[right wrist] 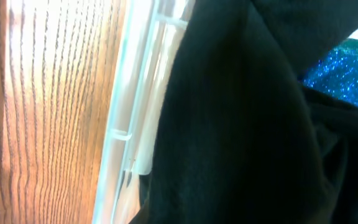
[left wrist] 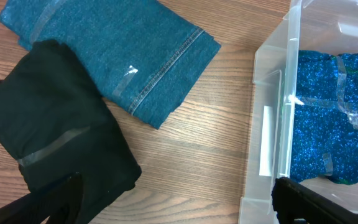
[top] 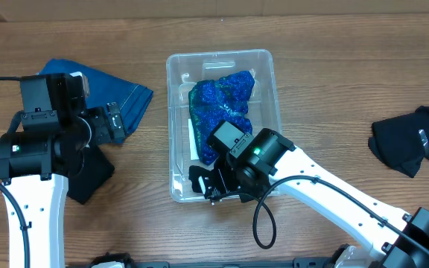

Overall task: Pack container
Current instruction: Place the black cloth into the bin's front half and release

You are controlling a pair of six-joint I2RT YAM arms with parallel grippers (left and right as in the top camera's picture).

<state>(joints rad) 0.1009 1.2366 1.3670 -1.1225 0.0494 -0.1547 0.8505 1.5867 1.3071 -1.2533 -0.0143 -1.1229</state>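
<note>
Container (top: 176, 119) at mid-table, glittery blue cloth (top: 222, 100) inside. Right gripper (top: 208, 187) low in its near end, against black fabric (right wrist: 241, 124); pinching or not, impossible to tell. Left gripper (top: 121, 123) spread wide near denim cloth (top: 129, 97) and black cloth (top: 88, 175), left of the container.

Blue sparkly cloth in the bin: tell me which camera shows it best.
Overhead: it shows most of the blue sparkly cloth lying in the container, its near end under the right arm. The left wrist view catches part through the open top; the right wrist view shows only a blue sliver behind black cloth.
</note>
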